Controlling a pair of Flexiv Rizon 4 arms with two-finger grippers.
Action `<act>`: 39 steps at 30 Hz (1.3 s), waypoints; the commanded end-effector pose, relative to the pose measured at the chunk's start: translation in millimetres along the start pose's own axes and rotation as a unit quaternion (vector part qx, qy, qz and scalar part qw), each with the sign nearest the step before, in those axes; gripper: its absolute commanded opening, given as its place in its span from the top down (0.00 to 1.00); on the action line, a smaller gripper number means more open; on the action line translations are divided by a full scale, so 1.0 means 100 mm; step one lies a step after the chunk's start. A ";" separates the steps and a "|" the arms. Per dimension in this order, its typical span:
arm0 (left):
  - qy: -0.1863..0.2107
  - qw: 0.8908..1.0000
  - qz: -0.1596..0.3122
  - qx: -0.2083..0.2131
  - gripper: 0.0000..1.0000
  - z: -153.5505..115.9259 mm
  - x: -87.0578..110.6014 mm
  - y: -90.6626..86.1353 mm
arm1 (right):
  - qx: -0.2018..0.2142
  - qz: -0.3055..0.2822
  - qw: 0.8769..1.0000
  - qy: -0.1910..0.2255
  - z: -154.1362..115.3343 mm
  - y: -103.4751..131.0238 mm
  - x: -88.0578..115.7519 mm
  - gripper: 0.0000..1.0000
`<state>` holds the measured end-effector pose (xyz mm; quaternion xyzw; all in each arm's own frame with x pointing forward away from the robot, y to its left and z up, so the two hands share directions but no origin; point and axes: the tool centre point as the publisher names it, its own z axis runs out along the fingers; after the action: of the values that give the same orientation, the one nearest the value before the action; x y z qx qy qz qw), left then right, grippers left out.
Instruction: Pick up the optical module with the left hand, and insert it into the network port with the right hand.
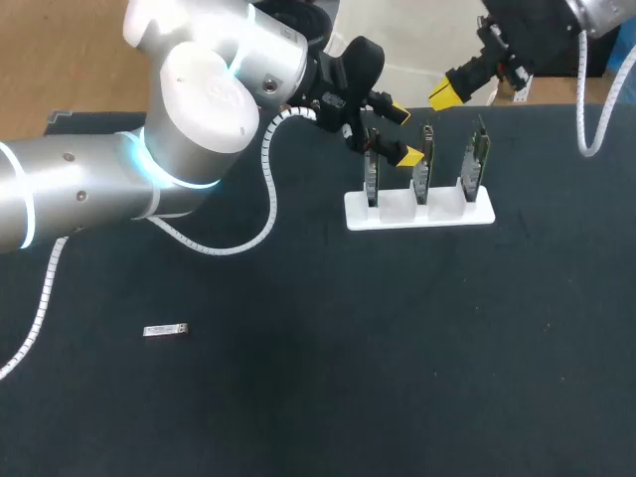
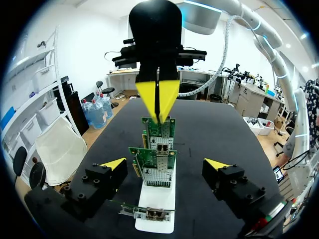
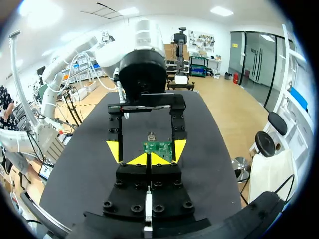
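The black tabletop [image 1: 348,378] is carrying the optical module [image 1: 166,330] ungrasped, well apart from the network-card rack [image 1: 397,211], where the left hand [image 1: 402,134] is hovering open and the right hand [image 1: 449,91] closed and empty, presumably stationed for insertion.

The head camera looks down on the table [image 1: 397,378] from high behind its near edge. Both wrist cameras hang close by the white rack [image 1: 418,212] near the far edge, facing each other across its cards [image 2: 152,158], shared by all views
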<state>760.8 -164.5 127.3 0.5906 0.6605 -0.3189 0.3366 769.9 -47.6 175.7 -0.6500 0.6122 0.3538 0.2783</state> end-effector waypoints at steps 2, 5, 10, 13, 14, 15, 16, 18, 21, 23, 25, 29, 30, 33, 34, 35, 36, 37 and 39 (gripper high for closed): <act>0.002 1.000 -0.001 0.001 0.00 0.00 -0.01 0.01 | -0.007 -0.007 1.000 0.002 -0.18 0.03 0.09 1.00; 0.002 1.000 -0.001 0.001 0.00 0.00 -0.01 0.01 | -0.008 -0.003 1.000 0.004 -0.30 0.02 0.18 1.00; 0.002 1.000 -0.001 0.001 0.00 0.00 -0.01 0.01 | -0.007 0.008 1.000 0.015 -0.46 0.04 0.34 1.00; 0.002 1.000 -0.001 0.001 0.00 0.00 -0.01 0.01 | -0.002 0.014 1.000 0.017 -0.54 0.05 0.43 1.00; 0.002 1.000 -0.001 0.001 0.00 0.00 -0.01 0.01 | 0.000 0.018 1.000 0.016 -0.56 0.05 0.45 1.00; 0.002 1.000 -0.001 0.001 0.00 0.00 -0.01 0.01 | 0.001 0.021 1.000 0.015 -0.59 0.05 0.49 1.00; 0.002 1.000 -0.001 0.001 0.00 0.00 -0.01 0.01 | 0.003 0.022 1.000 0.015 -0.61 0.05 0.52 1.00; 0.002 1.000 -0.001 0.001 0.00 0.00 -0.01 0.01 | 0.002 0.020 1.000 0.018 -0.63 0.07 0.56 1.00; 0.002 1.000 -0.001 0.001 0.00 0.00 -0.01 0.01 | 0.004 0.022 1.000 0.015 -0.67 0.08 0.63 1.00; 0.002 1.000 -0.001 0.001 0.00 0.00 -0.01 0.01 | 0.004 0.024 1.000 0.014 -0.69 0.09 0.67 1.00; 0.002 1.000 -0.001 0.001 0.00 0.00 -0.01 0.01 | 0.000 0.025 1.000 0.013 -0.69 0.09 0.70 1.00; 0.002 1.000 -0.001 0.001 0.00 0.00 -0.01 0.01 | -0.007 0.024 1.000 0.019 -0.68 0.09 0.75 1.00; 0.002 1.000 -0.001 0.001 0.00 0.00 -0.01 0.01 | -0.008 0.024 0.999 0.020 -0.67 0.09 0.76 1.00; 0.002 1.000 -0.001 0.001 0.00 0.00 -0.01 0.01 | -0.010 0.024 0.999 0.019 -0.66 0.08 0.77 1.00; 0.002 1.000 -0.001 0.001 0.00 0.00 -0.01 0.01 | -0.011 0.023 0.999 0.019 -0.66 0.08 0.77 1.00; 0.002 1.000 -0.001 0.001 0.00 0.00 -0.01 0.01 | -0.011 0.023 0.999 0.020 -0.65 0.08 0.77 1.00; 0.002 1.000 -0.001 0.001 0.00 0.00 -0.01 0.01 | -0.011 0.023 0.999 0.020 -0.65 0.07 0.77 1.00; 0.002 1.000 -0.001 0.001 0.00 0.00 -0.01 0.01 | -0.012 0.023 0.999 0.020 -0.65 0.07 0.77 1.00; 0.002 1.000 -0.001 0.001 0.00 0.00 -0.01 0.01 | -0.011 0.023 0.999 0.021 -0.64 0.07 0.77 1.00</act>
<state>760.8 -164.5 127.2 0.5906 0.6604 -0.3189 0.3366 767.7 -145.8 153.4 -0.6456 0.6299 0.3513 0.2508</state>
